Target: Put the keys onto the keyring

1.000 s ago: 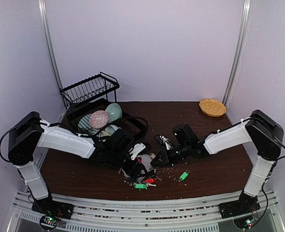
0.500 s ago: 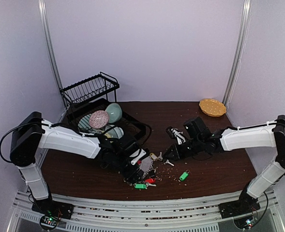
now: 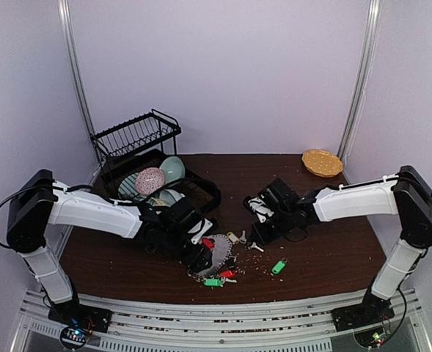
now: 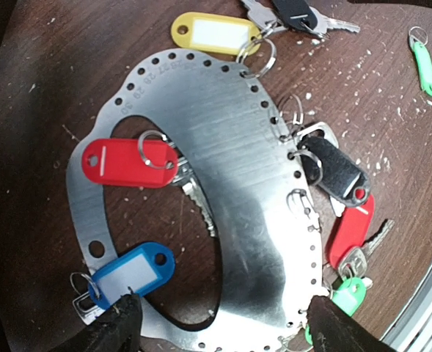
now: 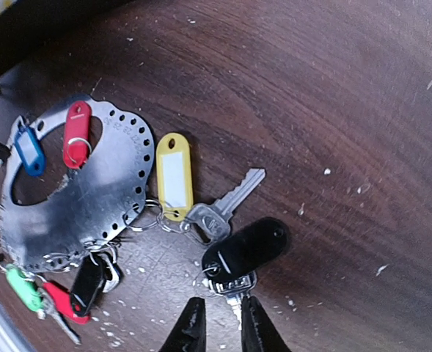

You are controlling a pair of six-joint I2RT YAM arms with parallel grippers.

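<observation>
The keyring point(image 4: 230, 183) is a flat silver plate with a holed rim, lying on the table, also seen in the top view point(image 3: 220, 254). Hooked on its rim are keys with yellow point(image 4: 210, 33), black point(image 4: 334, 172), red point(image 4: 350, 229) and green point(image 4: 345, 297) tags. Red point(image 4: 127, 161) and blue point(image 4: 131, 273) tags lie over its hole. My left gripper point(image 4: 227, 331) is open, its fingers straddling the ring's near edge. My right gripper point(image 5: 223, 331) stands slightly open, with the blade of a black-tagged key point(image 5: 246, 248) lying on the table at its tips.
A loose green-tagged key point(image 3: 278, 266) lies right of the keyring. A black dish rack point(image 3: 137, 136) with bowls and a plate stands at the back left. A yellow-orange plate point(image 3: 322, 162) sits at the back right. Crumbs dot the dark wooden table point(image 3: 333, 249).
My right gripper drew back from the keyring, then opened a little by the black-tagged key. My left gripper opened wider over the keyring.
</observation>
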